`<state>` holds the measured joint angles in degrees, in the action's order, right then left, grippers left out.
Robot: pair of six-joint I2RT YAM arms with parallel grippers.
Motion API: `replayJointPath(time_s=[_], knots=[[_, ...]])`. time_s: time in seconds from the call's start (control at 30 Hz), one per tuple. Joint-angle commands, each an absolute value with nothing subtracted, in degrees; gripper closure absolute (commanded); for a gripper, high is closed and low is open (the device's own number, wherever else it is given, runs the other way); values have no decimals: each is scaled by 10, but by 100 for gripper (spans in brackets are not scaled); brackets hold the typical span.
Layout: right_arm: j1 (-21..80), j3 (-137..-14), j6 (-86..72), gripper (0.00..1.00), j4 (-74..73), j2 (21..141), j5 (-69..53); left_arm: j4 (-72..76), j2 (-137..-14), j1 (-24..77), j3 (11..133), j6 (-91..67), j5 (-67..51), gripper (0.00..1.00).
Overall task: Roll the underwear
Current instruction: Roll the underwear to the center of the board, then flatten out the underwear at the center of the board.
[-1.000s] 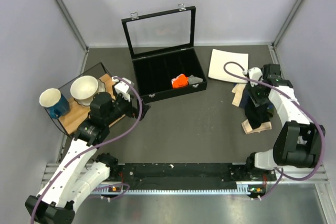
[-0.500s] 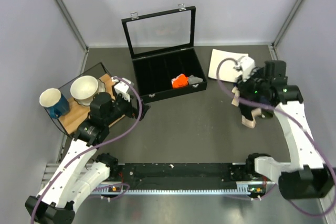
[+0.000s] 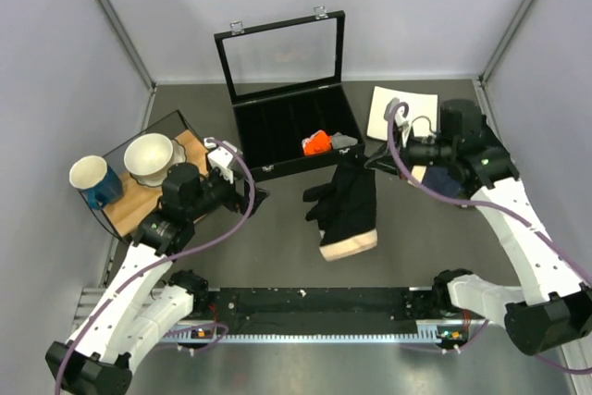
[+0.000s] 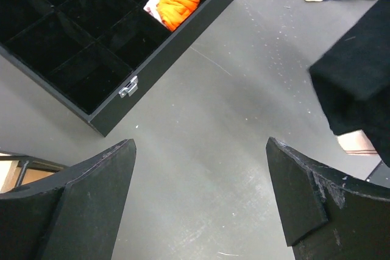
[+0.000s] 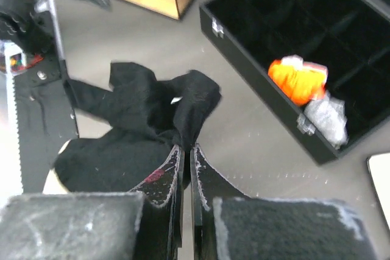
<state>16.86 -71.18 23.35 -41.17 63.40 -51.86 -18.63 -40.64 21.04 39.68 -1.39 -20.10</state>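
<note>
The black underwear (image 3: pixel 347 205) with a pale tan waistband at its near edge hangs over the middle of the table. My right gripper (image 3: pixel 370 162) is shut on its far edge and holds it up; in the right wrist view the fingertips (image 5: pixel 187 149) pinch the bunched black fabric (image 5: pixel 140 114). My left gripper (image 3: pixel 250 193) is open and empty above the bare table to the left of the underwear. Part of the underwear (image 4: pixel 359 83) shows at the right edge of the left wrist view.
An open black compartment case (image 3: pixel 296 131) at the back holds an orange cloth roll (image 3: pixel 317 143) and a grey roll. A flat white sheet (image 3: pixel 400 113), a navy garment (image 3: pixel 450 178) and other clothes lie at the right. A wire tray (image 3: pixel 176 150) with a bowl and a mug stands at the left.
My right gripper has carried the underwear from the clothes pile at the right to the middle of the table. The left arm has barely moved.
</note>
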Motion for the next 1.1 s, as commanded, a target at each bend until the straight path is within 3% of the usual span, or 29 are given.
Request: replayJointPath(time_s=[0.0, 0.13, 0.2, 0.23, 0.3, 0.37, 0.4, 0.5, 0.6, 0.67, 0.73, 0.9, 1.07], knots=[[173, -555, 193, 100, -252, 628, -395, -149, -410, 207, 388, -5, -263, 7], [171, -472, 217, 97, -212, 698, -236, -150, -443, 207, 392, -8, -314, 8], [154, -492, 222, 84, -244, 752, -159, -156, -469, 208, 398, -11, -334, 9], [142, -519, 221, 72, -258, 759, -165, -159, -479, 208, 401, -11, -356, 12], [119, -528, 228, 61, -273, 749, -227, -161, -502, 208, 406, -8, -380, 15], [118, -520, 272, 42, -314, 705, -292, -162, -516, 208, 409, -9, -406, 18], [119, -517, 344, 40, -337, 690, -383, -165, -526, 208, 412, -12, -406, 18], [134, -488, 496, 30, -422, 621, -493, -172, -533, 208, 416, -9, -389, 19], [192, -430, 642, 15, -467, 556, -529, -183, -528, 208, 420, -4, -332, 19], [258, -412, 677, 16, -485, 574, -530, -193, -522, 207, 421, -4, -292, 19], [312, -413, 671, 27, -483, 601, -504, -202, -519, 207, 423, -4, -247, 19], [464, -417, 664, 41, -453, 705, -380, -206, -514, 207, 421, -4, -221, 18], [519, -420, 640, 51, -410, 782, -302, -207, -519, 207, 423, -4, -222, 18]])
